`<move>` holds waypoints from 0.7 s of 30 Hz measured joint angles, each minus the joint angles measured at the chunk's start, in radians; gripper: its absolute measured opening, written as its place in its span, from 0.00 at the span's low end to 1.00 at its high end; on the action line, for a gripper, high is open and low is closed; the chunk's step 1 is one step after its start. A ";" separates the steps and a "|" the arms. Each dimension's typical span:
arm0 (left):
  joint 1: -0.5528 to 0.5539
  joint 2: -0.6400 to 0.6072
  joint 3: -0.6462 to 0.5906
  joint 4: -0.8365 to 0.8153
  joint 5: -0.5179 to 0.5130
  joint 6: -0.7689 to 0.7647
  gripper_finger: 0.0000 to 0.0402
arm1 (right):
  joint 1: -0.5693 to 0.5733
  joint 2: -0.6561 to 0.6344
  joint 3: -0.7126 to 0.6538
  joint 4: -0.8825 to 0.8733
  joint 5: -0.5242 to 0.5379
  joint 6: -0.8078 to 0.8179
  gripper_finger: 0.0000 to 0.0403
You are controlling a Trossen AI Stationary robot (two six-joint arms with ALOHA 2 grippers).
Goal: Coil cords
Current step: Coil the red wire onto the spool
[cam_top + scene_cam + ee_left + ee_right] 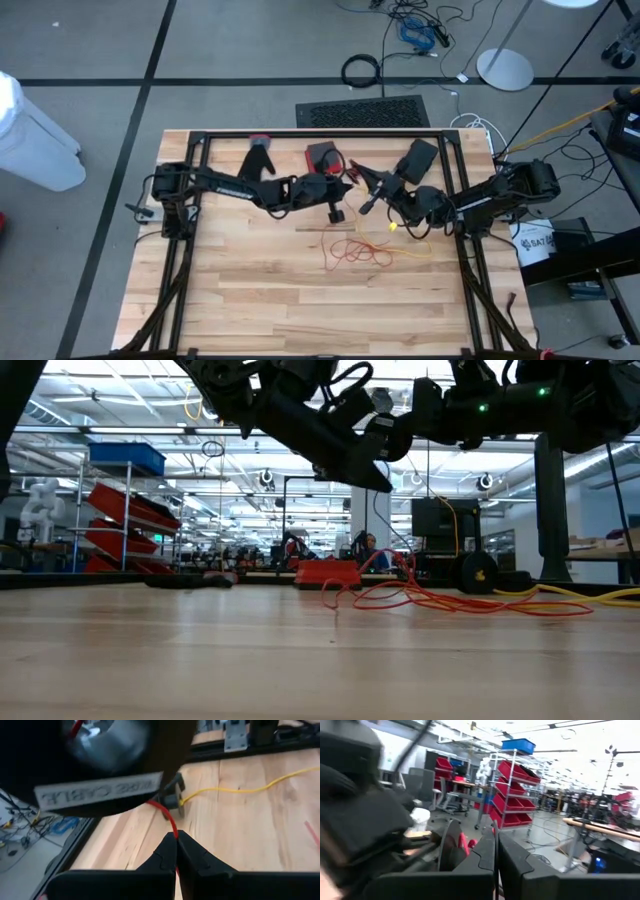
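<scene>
**Red cord pinched, grippers high over the tangle**

The red cord (352, 250) lies in loose loops on the table (260, 310), near the middle and a bit toward 3 o'clock, with a yellow cord (412, 244) running from it toward 3 o'clock. The left gripper (176, 836) is squeezed tight, and a thin red strand runs up between its fingertips, so it looks like it is pinching the red cord. The right gripper (496, 840) is squeezed tight too; a thin strand shows between its fingertips. Both grippers hang close together above the loops, at about 12 o'clock from them. If the left one pulls up fast, the thin strand could slip out. The red loops cross the yellow cord, so a pull could drag both and make a knot. The two arms are so near that they might bump.
</scene>
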 joint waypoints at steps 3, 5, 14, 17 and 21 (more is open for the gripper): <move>-0.012 0.000 0.003 0.025 0.000 -0.002 0.00 | 0.000 0.000 0.000 -0.004 0.010 0.000 0.00; -0.020 0.000 0.008 0.028 0.000 -0.007 0.00 | -0.001 0.000 0.000 -0.007 0.011 0.000 0.00; -0.033 0.000 0.026 0.038 -0.016 -0.036 0.00 | -0.029 0.000 0.000 -0.113 0.061 0.036 0.00; -0.032 0.000 0.026 0.041 -0.018 -0.050 0.00 | -0.039 0.000 0.000 -0.130 0.061 0.047 0.00; -0.032 0.000 0.026 0.042 -0.019 -0.050 0.00 | -0.042 0.000 0.000 -0.153 0.061 0.060 0.00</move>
